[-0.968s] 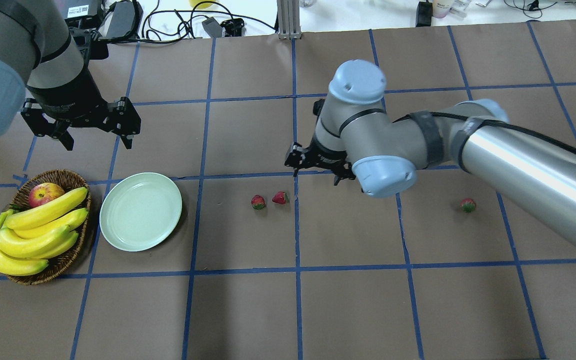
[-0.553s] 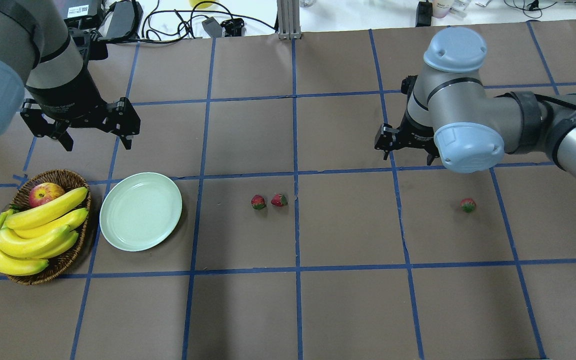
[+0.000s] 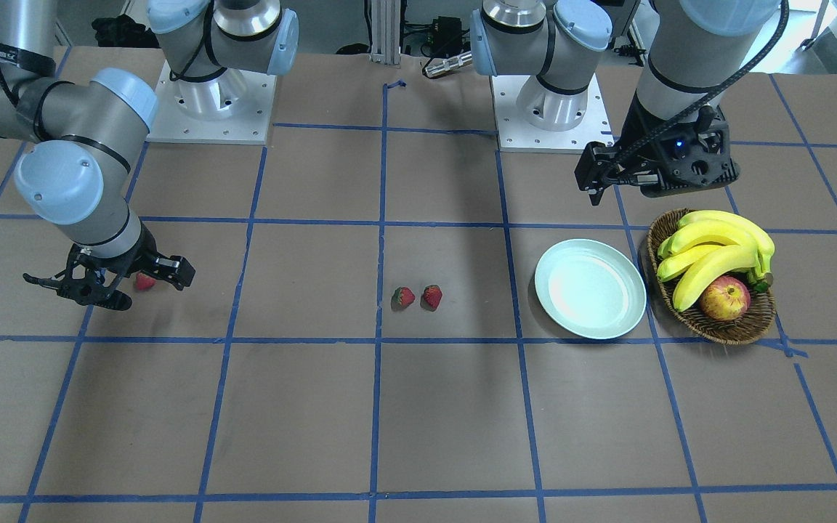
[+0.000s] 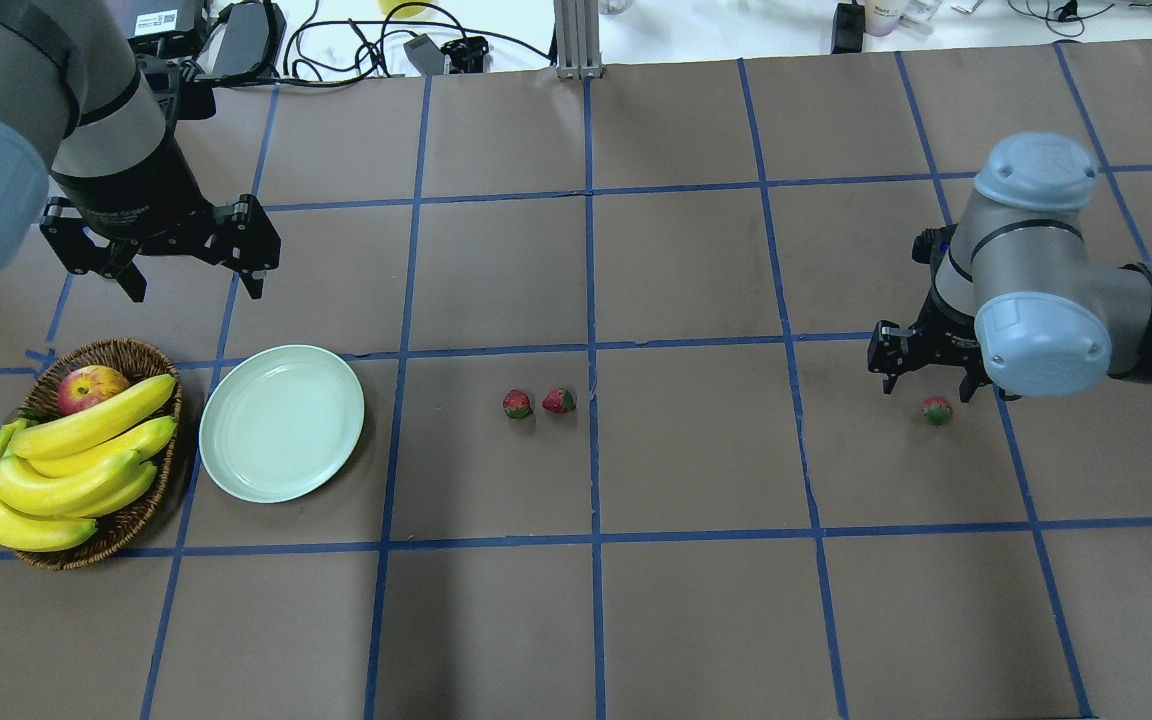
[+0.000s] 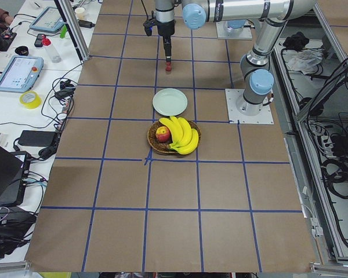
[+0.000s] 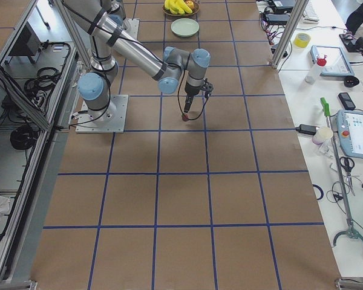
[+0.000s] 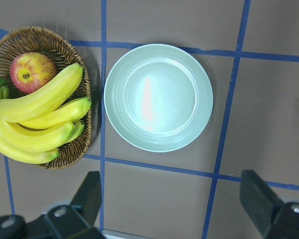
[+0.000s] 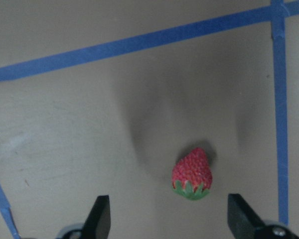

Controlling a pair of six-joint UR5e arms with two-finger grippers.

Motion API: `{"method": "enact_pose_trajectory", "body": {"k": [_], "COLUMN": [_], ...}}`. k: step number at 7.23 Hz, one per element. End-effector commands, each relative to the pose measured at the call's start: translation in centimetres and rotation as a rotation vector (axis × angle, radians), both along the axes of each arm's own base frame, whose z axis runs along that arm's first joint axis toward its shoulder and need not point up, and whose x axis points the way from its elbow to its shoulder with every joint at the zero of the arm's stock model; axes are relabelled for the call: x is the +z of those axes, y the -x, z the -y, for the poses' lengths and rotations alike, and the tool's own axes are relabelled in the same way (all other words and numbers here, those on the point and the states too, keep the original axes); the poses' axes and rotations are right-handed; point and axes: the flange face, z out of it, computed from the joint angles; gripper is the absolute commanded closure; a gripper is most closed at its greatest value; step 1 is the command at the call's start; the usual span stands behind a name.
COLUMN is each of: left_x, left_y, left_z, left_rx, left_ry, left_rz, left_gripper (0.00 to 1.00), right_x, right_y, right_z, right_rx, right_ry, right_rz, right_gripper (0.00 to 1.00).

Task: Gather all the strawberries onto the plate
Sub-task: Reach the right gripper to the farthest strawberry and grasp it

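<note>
Two strawberries (image 4: 516, 404) (image 4: 558, 400) lie side by side at the table's middle, also in the front view (image 3: 403, 296) (image 3: 432, 296). A third strawberry (image 4: 936, 410) lies alone on the right. My right gripper (image 4: 931, 388) is open and low just above it. In the right wrist view this strawberry (image 8: 192, 174) sits between the spread fingers, nearer the right one, with my gripper (image 8: 170, 219) still above it. The pale mint plate (image 4: 282, 422) is empty, at the left. My left gripper (image 4: 199, 290) is open and empty, hovering behind the plate (image 7: 158, 97).
A brown wicker basket (image 4: 116, 347) with bananas (image 4: 66, 460) and a red-yellow apple (image 4: 91, 387) stands just left of the plate. Cables and boxes lie along the far table edge. Blue tape lines grid the brown tabletop.
My right arm has swung from beside the two middle strawberries to the right and come down over the lone strawberry. The left arm has not moved.
</note>
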Motion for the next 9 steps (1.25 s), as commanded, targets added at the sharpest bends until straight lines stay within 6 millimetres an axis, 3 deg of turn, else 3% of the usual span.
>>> {"method": "enact_pose_trajectory", "body": {"k": [1,4,5,6,7,9], "left_x": [0.0,-0.4,-0.5,-0.5,-0.5,-1.8], "left_y": [0.0,0.1,0.1,0.1,0.1,0.2], "left_z": [0.0,-0.2,-0.2,-0.2,-0.2,-0.7], "left_rx": [0.000,-0.002,-0.002,-0.002,0.008,0.009], "left_ry": [0.000,-0.013,-0.013,-0.013,-0.012,-0.037], "left_rz": [0.000,-0.002,-0.002,-0.002,-0.006,-0.001], "left_gripper": [0.00,0.00,0.00,0.00,0.00,0.00], "right_x": [-2.2,-3.4,-3.4,-3.2,-3.0,-2.5], "right_y": [1.7,1.9,1.9,1.9,2.0,0.9], "right_z": [-1.4,-0.9,-0.9,-0.9,-1.0,-1.0], "right_rx": [0.005,0.007,0.008,0.011,0.011,0.014], "right_ry": [0.029,0.046,0.045,0.045,0.046,0.059], "right_rz": [0.008,0.003,0.002,-0.008,-0.009,0.000], "right_gripper": [0.28,0.34,0.48,0.84,1.00,1.00]}}
